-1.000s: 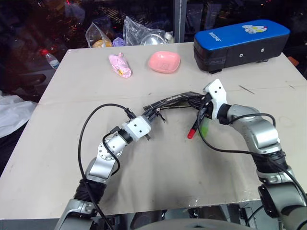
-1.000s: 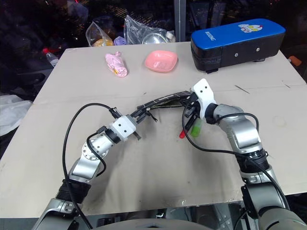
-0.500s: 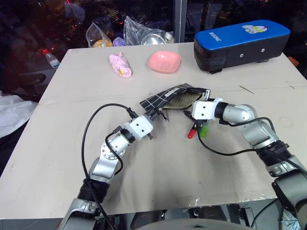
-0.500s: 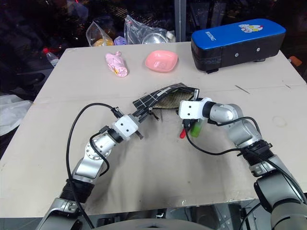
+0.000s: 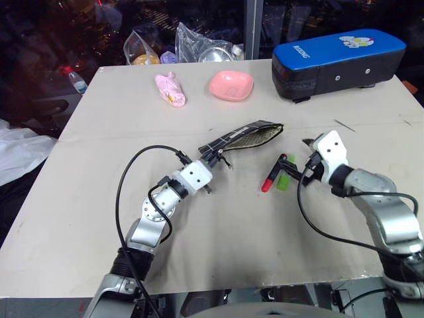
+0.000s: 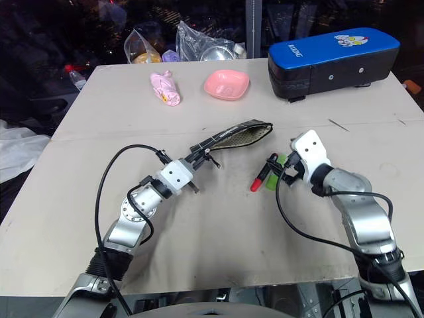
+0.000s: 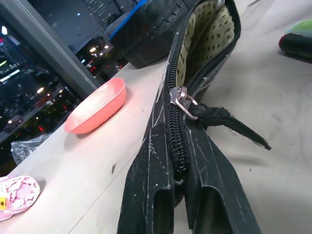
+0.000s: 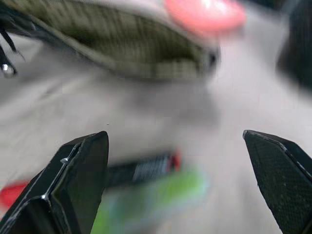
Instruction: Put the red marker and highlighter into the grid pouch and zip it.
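Your left pincer (image 5: pixel 211 159) is clamping the near end of the grid pouch (image 5: pixel 246 136), which is stretching away from it toward the far right, mouth gaping. Between your pincers, the red marker (image 5: pixel 273 173) and highlighter (image 5: pixel 286 173) are lying side by side on the bench (image 5: pixel 99 119), long axes pointing near-left to far-right. Your right pincer (image 5: pixel 303 167) is standing wide, empty, just beside them.

Bare table (image 5: pixel 218 238) lies open at six o'clock of the grid pouch (image 5: pixel 242 137). At its four o'clock the red marker (image 5: pixel 271 177) and highlighter (image 5: pixel 285 179) lie side by side, blocking the path of the right gripper (image 5: pixel 305 173), whose fingers are spread wide. The left gripper (image 5: pixel 211 159) clamps the pouch's eight-o'clock end. At twelve o'clock a pink dish (image 5: pixel 231 85) stands well apart; at one o'clock, a blue case (image 5: pixel 336 61).
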Action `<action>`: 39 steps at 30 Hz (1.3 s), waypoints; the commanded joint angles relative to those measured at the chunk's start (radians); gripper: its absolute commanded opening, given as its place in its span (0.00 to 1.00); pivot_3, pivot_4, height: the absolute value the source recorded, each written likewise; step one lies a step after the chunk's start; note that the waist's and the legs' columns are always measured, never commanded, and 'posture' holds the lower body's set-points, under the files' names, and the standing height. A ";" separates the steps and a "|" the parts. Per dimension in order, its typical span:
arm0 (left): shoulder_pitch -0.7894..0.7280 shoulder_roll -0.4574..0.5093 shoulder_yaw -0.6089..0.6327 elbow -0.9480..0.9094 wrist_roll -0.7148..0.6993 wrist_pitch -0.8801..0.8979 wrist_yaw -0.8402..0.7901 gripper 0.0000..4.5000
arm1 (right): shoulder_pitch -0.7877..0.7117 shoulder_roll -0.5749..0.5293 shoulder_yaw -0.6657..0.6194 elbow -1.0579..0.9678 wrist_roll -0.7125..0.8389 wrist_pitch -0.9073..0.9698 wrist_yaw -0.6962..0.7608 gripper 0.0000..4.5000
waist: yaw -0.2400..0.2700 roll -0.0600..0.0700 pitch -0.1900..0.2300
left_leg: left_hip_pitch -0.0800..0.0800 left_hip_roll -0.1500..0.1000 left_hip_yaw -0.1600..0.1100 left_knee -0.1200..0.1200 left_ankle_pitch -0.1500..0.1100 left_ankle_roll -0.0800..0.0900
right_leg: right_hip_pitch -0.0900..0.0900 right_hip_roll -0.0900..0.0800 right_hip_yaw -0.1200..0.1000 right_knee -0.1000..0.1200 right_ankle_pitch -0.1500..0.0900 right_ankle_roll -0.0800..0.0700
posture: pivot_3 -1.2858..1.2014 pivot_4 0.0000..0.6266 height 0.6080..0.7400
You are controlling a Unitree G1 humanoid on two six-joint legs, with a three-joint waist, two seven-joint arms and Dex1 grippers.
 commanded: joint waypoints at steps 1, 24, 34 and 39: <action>-0.003 -0.004 0.002 -0.006 -0.001 -0.027 0.014 0.00 | 0.061 0.015 -0.007 -0.141 0.047 0.179 -0.061 0.99 | 0.000 0.000 0.000 | 0.000 0.000 0.000 0.000 0.000 0.000 | 0.000 0.000 0.000 0.000 0.000 0.000 | 0.52 0.24 0.95; 0.018 0.001 0.012 -0.026 0.005 -0.011 0.020 0.00 | -0.123 0.103 0.110 -0.071 0.192 0.382 -0.113 0.99 | -0.002 0.000 0.000 | 0.000 0.000 0.000 0.001 0.000 0.000 | 0.001 0.000 -0.001 0.000 0.000 0.000 | 0.52 0.24 0.95; 0.032 0.004 0.019 -0.042 0.007 -0.004 0.028 0.00 | -0.250 0.202 0.153 0.079 0.141 0.445 -0.233 0.99 | -0.003 0.000 0.000 | 0.000 0.000 0.000 0.001 0.000 0.000 | 0.000 0.000 -0.001 0.000 0.000 0.000 | 0.52 0.24 0.95; 0.036 0.008 0.020 -0.044 0.006 -0.003 0.029 0.00 | -0.292 0.248 0.187 0.160 0.103 0.404 -0.271 0.99 | -0.004 0.000 0.000 | 0.000 0.000 0.000 0.001 0.000 0.000 | 0.000 0.000 -0.001 0.000 0.000 0.000 | 0.52 0.24 0.95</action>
